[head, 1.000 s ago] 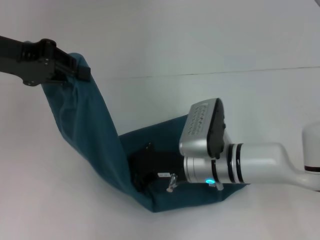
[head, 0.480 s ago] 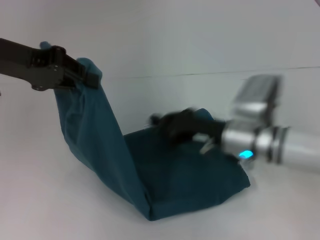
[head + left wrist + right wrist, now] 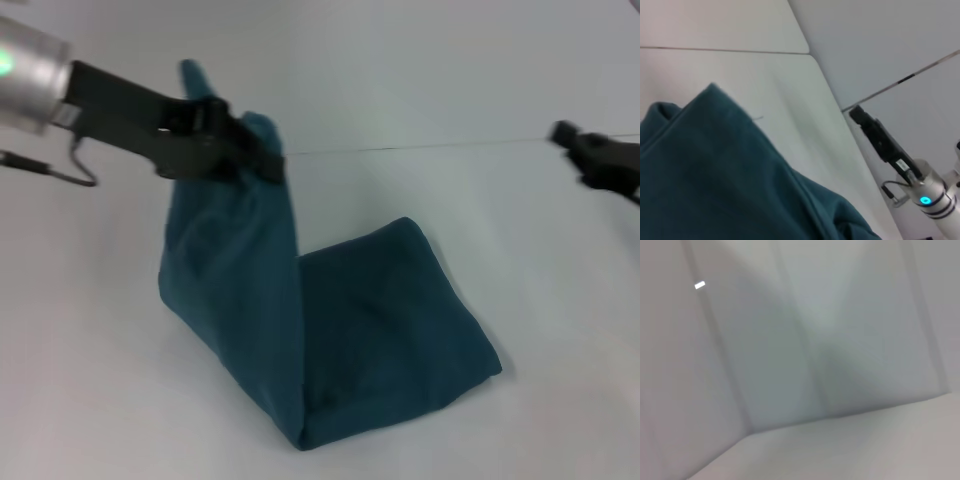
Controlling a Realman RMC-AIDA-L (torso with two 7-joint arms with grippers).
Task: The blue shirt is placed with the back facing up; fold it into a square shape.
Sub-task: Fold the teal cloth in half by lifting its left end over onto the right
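Soft, limp knit, the blue shirt (image 3: 330,330) drapes from the left gripper (image 3: 262,158) clenched on its raised edge; best held at edges, while the right gripper (image 3: 575,140), well clear of it, is shut.

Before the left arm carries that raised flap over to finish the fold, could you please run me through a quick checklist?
1. Left gripper pinching the blue shirt at its raised edge: ok.
2. Raised flap hanging without twists: cannot tell.
3. Lower part of the shirt lying flat on the table: ok.
4. Right gripper off the cloth, out at the right edge: ok.
5. Fold crease at the near corner straight: cannot tell.
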